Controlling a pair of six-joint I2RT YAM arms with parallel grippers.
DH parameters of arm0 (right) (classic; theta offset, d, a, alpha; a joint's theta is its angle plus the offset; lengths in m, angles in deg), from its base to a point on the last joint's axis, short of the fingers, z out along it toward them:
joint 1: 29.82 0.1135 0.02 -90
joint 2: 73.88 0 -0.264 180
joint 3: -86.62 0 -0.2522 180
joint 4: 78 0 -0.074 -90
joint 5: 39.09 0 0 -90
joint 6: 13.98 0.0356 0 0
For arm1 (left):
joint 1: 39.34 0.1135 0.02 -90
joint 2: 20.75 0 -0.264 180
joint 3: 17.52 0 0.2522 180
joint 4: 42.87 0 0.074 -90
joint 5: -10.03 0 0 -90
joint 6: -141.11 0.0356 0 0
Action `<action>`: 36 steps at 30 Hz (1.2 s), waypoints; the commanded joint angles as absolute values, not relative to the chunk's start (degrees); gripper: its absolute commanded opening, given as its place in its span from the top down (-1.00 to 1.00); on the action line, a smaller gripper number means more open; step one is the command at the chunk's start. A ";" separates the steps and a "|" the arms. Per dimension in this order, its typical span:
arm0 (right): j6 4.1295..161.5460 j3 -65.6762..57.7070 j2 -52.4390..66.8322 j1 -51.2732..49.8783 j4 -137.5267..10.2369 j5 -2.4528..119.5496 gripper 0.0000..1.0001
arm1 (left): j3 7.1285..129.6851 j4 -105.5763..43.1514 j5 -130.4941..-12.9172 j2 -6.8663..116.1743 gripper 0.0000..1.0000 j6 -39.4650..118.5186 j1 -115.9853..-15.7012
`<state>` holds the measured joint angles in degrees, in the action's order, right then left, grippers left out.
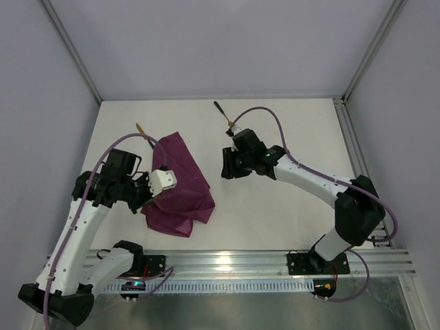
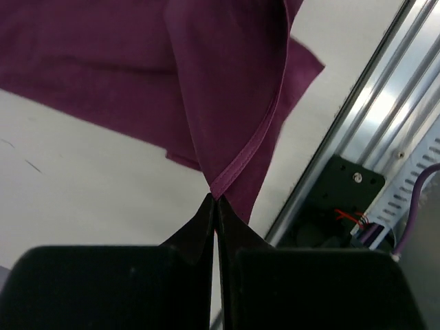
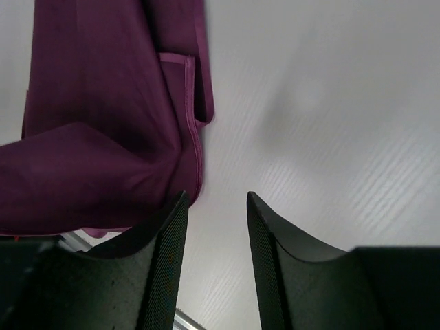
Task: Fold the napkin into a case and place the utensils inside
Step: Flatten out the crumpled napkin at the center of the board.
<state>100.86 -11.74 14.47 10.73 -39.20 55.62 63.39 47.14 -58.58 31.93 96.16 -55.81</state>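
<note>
The magenta napkin (image 1: 184,184) lies crumpled left of centre, one edge lifted. My left gripper (image 1: 152,195) is shut on that edge; in the left wrist view its tips (image 2: 214,199) pinch the hem while the napkin (image 2: 137,62) spreads beyond them. To the napkin's right, my right gripper (image 1: 225,165) stands open. In its wrist view the right gripper (image 3: 216,201) has only bare table between its fingers, beside the napkin (image 3: 103,137). One utensil with a black handle (image 1: 221,112) lies behind the right wrist. The gold tip of another utensil (image 1: 140,128) shows at the napkin's far left corner.
An aluminium rail (image 1: 275,261) runs along the near edge, also seen as the rail (image 2: 357,124) close to the left gripper. Grey walls and frame posts (image 1: 375,48) enclose the white table (image 1: 289,130). Purple cables loop over both arms.
</note>
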 commanded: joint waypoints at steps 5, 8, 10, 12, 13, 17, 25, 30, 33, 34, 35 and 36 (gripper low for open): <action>102.74 -7.38 26.83 14.03 -43.32 61.01 0.00 | 51.97 46.04 -78.99 27.33 1.00 92.85 -52.44; 102.74 -3.08 31.66 14.91 -43.41 60.84 -0.07 | 47.57 48.05 -81.37 25.57 1.00 93.29 -52.44; 102.83 0.18 35.18 15.61 -43.06 60.93 -0.08 | 45.73 49.81 -80.76 23.81 1.00 93.73 -52.44; 103.27 2.98 37.46 15.96 -42.10 61.19 -0.09 | 44.76 49.91 -81.19 22.67 1.00 93.65 -52.44; 103.36 3.52 39.39 16.14 -42.09 61.45 -0.08 | 44.49 49.73 -81.55 22.49 1.00 93.56 -52.44; 103.97 4.93 41.86 17.28 -42.79 62.42 -0.09 | 43.70 48.85 -80.85 22.23 1.00 92.68 -52.44; 102.75 7.83 45.82 17.64 -41.13 58.91 0.26 | 43.61 48.58 -80.58 21.00 1.00 91.27 -52.44; 102.65 8.01 43.73 17.64 -40.51 55.93 0.92 | 43.70 48.07 -82.42 18.89 1.00 89.87 -52.44; 102.04 7.57 38.73 17.46 -37.97 48.04 0.92 | 44.22 44.99 -86.45 18.27 1.00 87.67 -52.44; 101.60 7.48 37.14 16.85 -37.35 46.35 0.93 | 44.92 43.59 -87.95 18.27 1.00 86.45 -52.44; 101.34 7.13 35.29 16.50 -36.04 43.38 0.93 | 45.36 40.36 -89.10 18.53 1.00 86.00 -52.44; 101.07 6.96 31.53 15.97 -35.42 42.22 0.93 | 45.98 38.76 -91.37 19.06 1.00 85.56 -52.44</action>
<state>102.50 5.98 43.24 17.38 -37.70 51.53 43.70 45.81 -84.85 18.73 88.78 -52.71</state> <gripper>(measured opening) 0.042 0.004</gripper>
